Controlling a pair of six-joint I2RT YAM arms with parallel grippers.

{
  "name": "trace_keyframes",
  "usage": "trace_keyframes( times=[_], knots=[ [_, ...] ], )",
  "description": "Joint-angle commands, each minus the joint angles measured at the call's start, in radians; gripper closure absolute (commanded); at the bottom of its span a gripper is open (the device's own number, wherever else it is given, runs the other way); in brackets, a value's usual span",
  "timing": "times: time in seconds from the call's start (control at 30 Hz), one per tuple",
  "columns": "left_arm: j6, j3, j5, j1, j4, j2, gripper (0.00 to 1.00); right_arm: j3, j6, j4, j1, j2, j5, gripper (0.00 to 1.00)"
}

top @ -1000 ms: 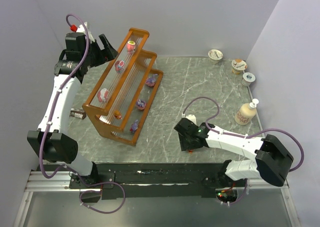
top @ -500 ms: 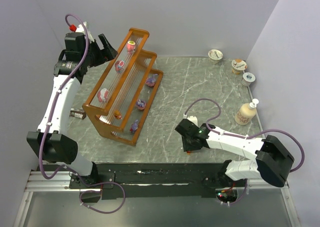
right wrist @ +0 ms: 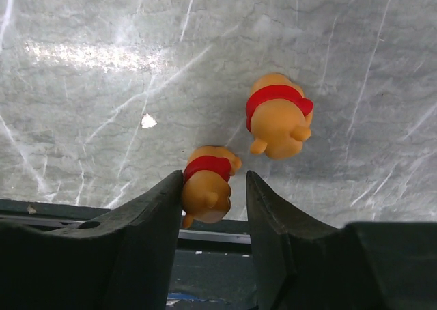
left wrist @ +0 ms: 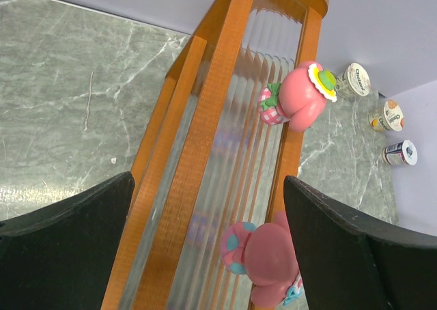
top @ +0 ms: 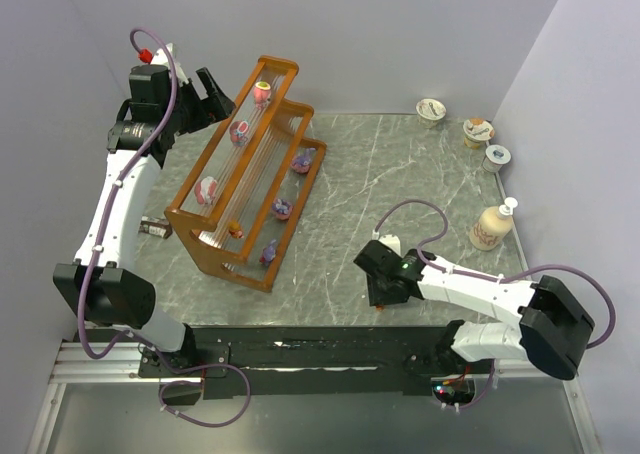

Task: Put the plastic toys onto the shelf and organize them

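Low at the near edge of the table (top: 400,174), right gripper (right wrist: 214,175) has its jaws half closed around an orange toy (right wrist: 207,187) in a red shirt. The toy touches the left finger (right wrist: 136,235). Contact on the other side is unclear, so gripped or not: cannot tell. In the top view the wrist covers the fingers and nearly all of that toy. A second orange toy (right wrist: 278,117) lies free on the table just past the fingertips, apart from them.

Up at the far end of the shelf (top: 215,236), left gripper (left wrist: 208,180) has jaws wide, holding nothing. Its fingers straddle the top rail in the wrist view; touching or not cannot be told.

On the shelf are three pink toys (top: 240,131) on the upper tiers, three purple toys (top: 282,209) on the lowest, and a tiny orange figure (top: 234,229) whose tier is unclear. All are too small for detail from above. In the left wrist view a hatted pink toy (left wrist: 300,102) shows whole, and another pink one (left wrist: 266,259) is cut by the bottom edge.

A dark object (top: 153,227) left of the shelf is partly hidden and unidentifiable. Three cups (top: 478,131) and a bottle (top: 490,226) stand far right.
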Motion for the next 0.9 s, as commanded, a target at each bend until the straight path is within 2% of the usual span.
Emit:
trace_keyframes(
  times=[0.0,0.07,0.1,0.17,0.2,0.3,0.43,0.7,0.87],
  knots=[
    [0.015,-0.008,-0.002,0.001,0.018,-0.044,0.04,-0.008,0.011,-0.001,-0.005,-0.035,0.009,0.55],
    [0.016,-0.009,-0.002,0.001,0.018,-0.046,0.04,-0.011,0.011,0.004,-0.005,-0.038,0.007,0.60],
    [0.016,-0.009,-0.004,0.001,0.018,-0.047,0.04,-0.011,0.011,0.006,-0.004,-0.039,0.007,0.70],
    [0.013,-0.010,-0.004,0.001,0.018,-0.047,0.04,-0.008,0.011,0.009,-0.004,-0.041,0.007,0.80],
    [0.015,-0.011,-0.002,0.001,0.016,-0.047,0.04,-0.005,0.009,0.013,-0.002,-0.039,0.007,0.89],
    [0.015,-0.011,-0.004,0.001,0.016,-0.049,0.04,0.021,0.011,0.022,-0.004,-0.020,0.009,0.99],
    [0.015,-0.011,-0.004,0.001,0.018,-0.049,0.04,0.100,0.032,0.038,-0.004,0.057,0.029,1.00],
    [0.018,0.001,-0.010,0.001,0.006,-0.052,0.04,0.439,0.078,-0.004,-0.007,0.352,0.147,1.00],
    [0.016,0.007,-0.011,0.001,-0.004,-0.052,0.04,0.567,0.091,-0.011,-0.042,0.477,0.115,1.00]
  ],
)
